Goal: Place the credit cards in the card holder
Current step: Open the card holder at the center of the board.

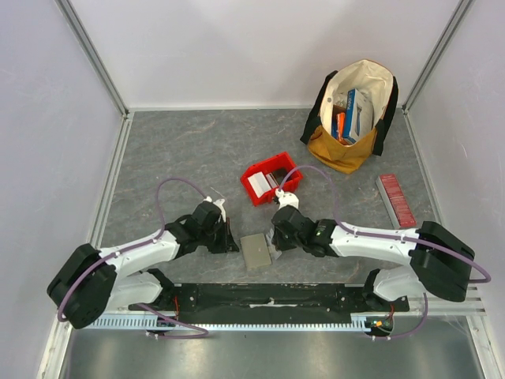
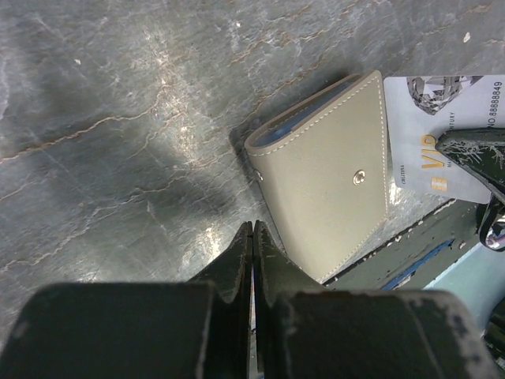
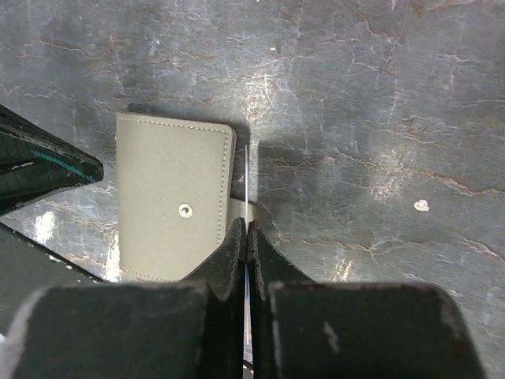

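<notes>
Right wrist: R gripper (image 3: 248, 229) pinches 1 card (image 3: 247, 180); L gripper (image 2: 252, 230) closed, empty; 1 wallet (image 3: 172, 207).

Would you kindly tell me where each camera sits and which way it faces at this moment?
Top external: above and behind the arms, looking down on the table; both arms show, left gripper and right gripper flanking the wallet.
Left wrist: on the left arm, looking down past its shut fingers at the wallet and a card.
Right wrist: on the right arm, looking down past fingers pinching that card edge-on, beside the wallet.
Shared: the wallet shows in all three.
</notes>
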Action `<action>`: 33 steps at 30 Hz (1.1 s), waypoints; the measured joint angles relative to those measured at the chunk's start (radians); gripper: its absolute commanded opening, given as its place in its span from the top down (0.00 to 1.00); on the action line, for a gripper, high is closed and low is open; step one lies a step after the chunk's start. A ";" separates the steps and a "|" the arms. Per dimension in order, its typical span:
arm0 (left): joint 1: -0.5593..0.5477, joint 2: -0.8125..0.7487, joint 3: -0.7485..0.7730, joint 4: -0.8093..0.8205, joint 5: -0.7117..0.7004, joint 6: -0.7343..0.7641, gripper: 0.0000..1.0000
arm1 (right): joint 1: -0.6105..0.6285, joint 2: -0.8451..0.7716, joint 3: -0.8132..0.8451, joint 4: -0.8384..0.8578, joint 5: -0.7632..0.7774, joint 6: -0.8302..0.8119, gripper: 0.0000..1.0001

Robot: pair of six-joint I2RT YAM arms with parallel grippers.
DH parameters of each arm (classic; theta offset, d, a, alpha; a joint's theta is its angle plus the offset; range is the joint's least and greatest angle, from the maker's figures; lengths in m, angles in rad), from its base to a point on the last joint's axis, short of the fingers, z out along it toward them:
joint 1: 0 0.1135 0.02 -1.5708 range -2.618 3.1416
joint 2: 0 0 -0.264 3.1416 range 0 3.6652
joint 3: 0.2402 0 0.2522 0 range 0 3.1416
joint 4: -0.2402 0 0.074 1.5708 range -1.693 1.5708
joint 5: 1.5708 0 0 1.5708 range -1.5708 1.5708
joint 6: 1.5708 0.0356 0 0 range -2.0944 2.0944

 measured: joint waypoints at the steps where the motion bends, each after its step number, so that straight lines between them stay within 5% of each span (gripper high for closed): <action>1: -0.004 0.010 0.000 0.005 -0.001 -0.003 0.98 | 0.000 0.006 -0.003 0.009 -0.002 0.002 1.00; 33: -0.015 0.192 0.108 0.016 -0.039 -0.023 0.98 | -0.002 -0.097 -0.074 0.168 -0.117 0.056 1.00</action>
